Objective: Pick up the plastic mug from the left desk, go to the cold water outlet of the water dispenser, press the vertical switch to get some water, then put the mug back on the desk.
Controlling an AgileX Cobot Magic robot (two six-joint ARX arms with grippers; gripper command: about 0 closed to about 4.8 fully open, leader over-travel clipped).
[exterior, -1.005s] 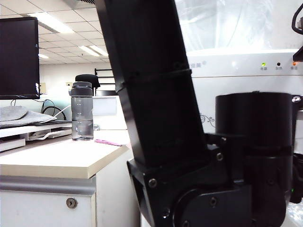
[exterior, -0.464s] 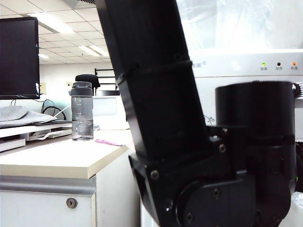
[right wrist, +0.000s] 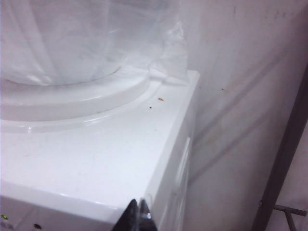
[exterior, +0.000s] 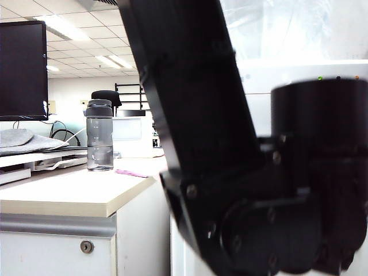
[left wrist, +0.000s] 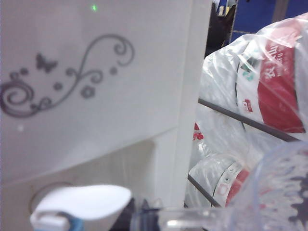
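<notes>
In the left wrist view the clear dimpled plastic mug (left wrist: 281,192) is close to the camera, its rim and thin handle reaching toward my left gripper (left wrist: 144,215), which is shut on it. Only a dark sliver of the jaws shows. Across the jaws from the mug's rim is the vertical switch (left wrist: 82,201), a white curved lever above the blue collar of the cold water outlet (left wrist: 74,224). The water dispenser (left wrist: 96,110) with grey scrolls fills the view behind. My right gripper (right wrist: 138,214) is shut and empty, over the corner of the dispenser's top (right wrist: 96,159). The left desk (exterior: 69,198) is off to the left.
A black arm (exterior: 230,172) blocks most of the exterior view and hides the left gripper there. A smoky-grey bottle (exterior: 99,135) and a monitor (exterior: 23,69) stand on the desk. A plastic-wrapped water jug (right wrist: 72,38) tops the dispenser. Bagged goods on a rack (left wrist: 269,72) lie beside it.
In the exterior view the black arm has shifted right and its wrist housing has risen, now covering more of the dispenser's panel and its lights. The desk and bottle are unchanged.
</notes>
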